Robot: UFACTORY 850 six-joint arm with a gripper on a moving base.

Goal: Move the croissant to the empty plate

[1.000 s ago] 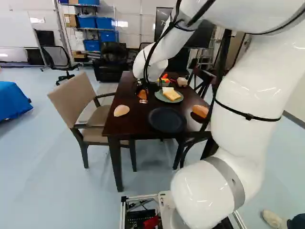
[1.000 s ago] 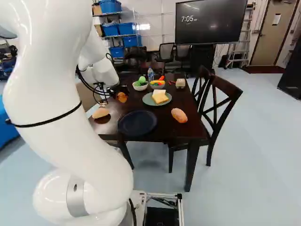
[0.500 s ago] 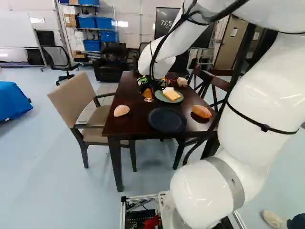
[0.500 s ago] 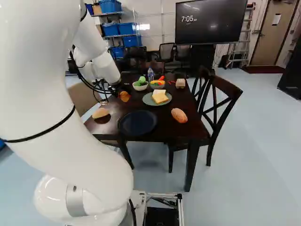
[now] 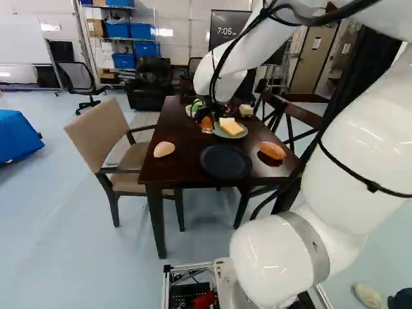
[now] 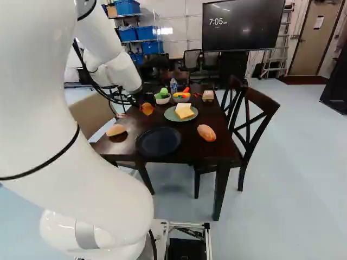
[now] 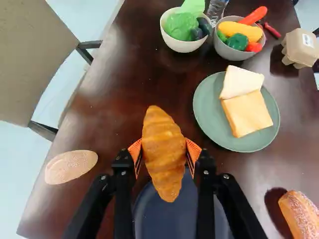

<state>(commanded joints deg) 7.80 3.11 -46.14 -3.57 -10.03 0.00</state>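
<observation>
In the right base view my gripper [image 6: 145, 99] hangs over the table's left part, with the orange-brown croissant [image 6: 147, 109] at its fingers. The wrist view shows the gripper [image 7: 164, 151] shut on the croissant [image 7: 163, 159], an orange pad pressing each side. The croissant is held above the table, and its lower end overlaps the far rim of the empty dark blue plate [image 7: 174, 216] in that view. That plate [image 6: 158, 142] lies flat near the table's front edge, nearer the base than the croissant.
On the dark table [image 5: 183, 168] are a green plate [image 7: 207, 107] with bread slices, two bowls [image 7: 182, 46] [image 7: 234, 54] of toy vegetables, a bottle [image 6: 173, 85], an egg carton [image 7: 301, 47] and two bread rolls [image 7: 71, 167] [image 7: 300, 216]. Chairs [image 5: 109, 138] [image 6: 255, 122] flank it.
The arm has swung with the croissant in its grip, carrying it rightward across the table in both base views. The base, plates and rolls have stayed put.
</observation>
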